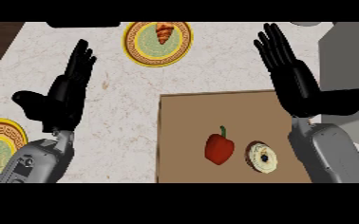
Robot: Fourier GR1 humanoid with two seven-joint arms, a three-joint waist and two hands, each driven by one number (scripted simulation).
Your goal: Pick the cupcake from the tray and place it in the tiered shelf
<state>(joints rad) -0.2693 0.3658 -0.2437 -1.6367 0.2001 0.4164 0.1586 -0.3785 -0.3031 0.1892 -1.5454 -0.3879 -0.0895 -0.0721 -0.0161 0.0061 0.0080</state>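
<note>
**Cupcake on the tray, both hands open above the counter**

Pale speckled stone makes up the counter point(119, 104), which fills most of the view. On it, toward the lower right, lies a flat brown tray point(189, 123), the landmark for everything else. A grey block point(340, 47) shows at the counter's right edge, beyond the tray's far right corner; only part of it is in view.

Over the tray's right edge, the right hand point(298, 83) is held with fingers straight and together, pointing away, holding nothing. Well to the left of the tray, the left hand point(63, 97) is likewise open, fingers straight, thumb out to the side, empty.

Beyond the tray's far left corner sits a yellow-rimmed plate point(140, 52) carrying a croissant point(163, 32). A second yellow plate point(8, 133) peeks in far left of the tray.

On the tray, near its front, a red pepper point(219, 149) rests just left of the cupcake point(263, 157), close together.
</note>
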